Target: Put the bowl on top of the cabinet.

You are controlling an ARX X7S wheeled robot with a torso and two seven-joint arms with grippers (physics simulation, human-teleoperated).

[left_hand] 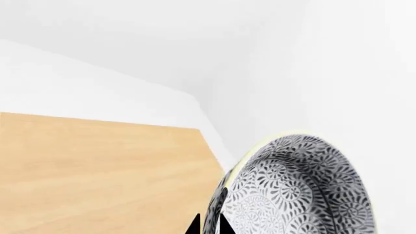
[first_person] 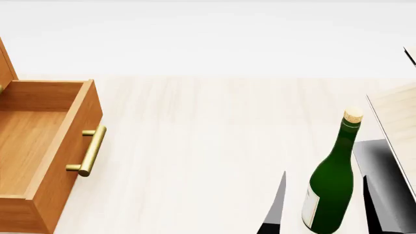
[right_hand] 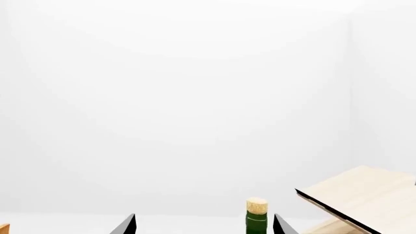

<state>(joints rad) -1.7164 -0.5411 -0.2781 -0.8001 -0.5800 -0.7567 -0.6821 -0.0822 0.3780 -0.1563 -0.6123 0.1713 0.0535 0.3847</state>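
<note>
In the left wrist view, the bowl (left_hand: 299,190), white with a grey speckled pattern, is tilted on edge. My left gripper (left_hand: 209,226) is shut on its rim, one black fingertip on each side of the wall. Beside the bowl lies a flat orange-tan wooden surface (left_hand: 97,170), which looks like the cabinet's top. In the head view the cabinet (first_person: 39,146) stands at the left with a drawer pulled open and a brass bar handle (first_person: 89,152). The bowl and the left gripper are out of the head view. My right gripper (first_person: 324,175) is open, its fingers short of the green bottle.
A green corked bottle (first_person: 331,190) stands upright on the pale table (first_person: 208,136), and its cork (right_hand: 256,207) shows between the right gripper's (right_hand: 204,225) fingertips. A pale slanted wood rack (first_person: 398,117) on a dark base stands at the right, also seen as the rack (right_hand: 364,195).
</note>
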